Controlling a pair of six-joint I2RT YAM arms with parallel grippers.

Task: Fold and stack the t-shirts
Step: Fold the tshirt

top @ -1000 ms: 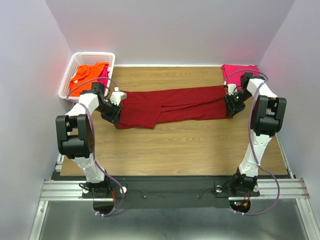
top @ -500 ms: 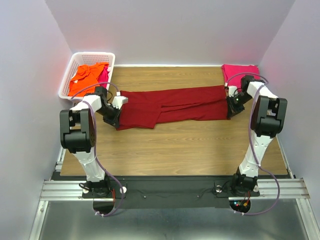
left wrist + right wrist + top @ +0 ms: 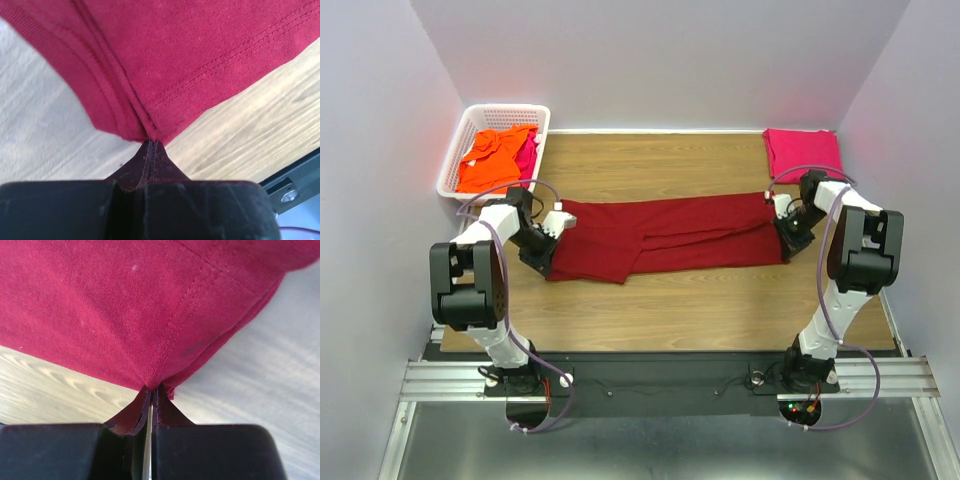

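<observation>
Left claw (image 3: 151, 143) and right claw (image 3: 151, 389), two, pinch one dark red t-shirt (image 3: 670, 228)

Middle band: dark red t-shirt (image 3: 665, 235) spans the desk (image 3: 670, 310) from side to side, barring a low pass across.
Shirt ends: left hand (image 3: 151, 146) and right hand (image 3: 151, 391) each pinch an end; their arms stand along both side edges.
Near half: bare wood from shirt to near edge, open between the arms.
Far strip: bare wood, open in its middle.
Far left corner: white basket (image 3: 508, 108) holding an orange t-shirt (image 3: 492, 155).
Far right corner: folded pink t-shirt (image 3: 803, 152), lying flat.
Left, right and far edges: walls close by.
</observation>
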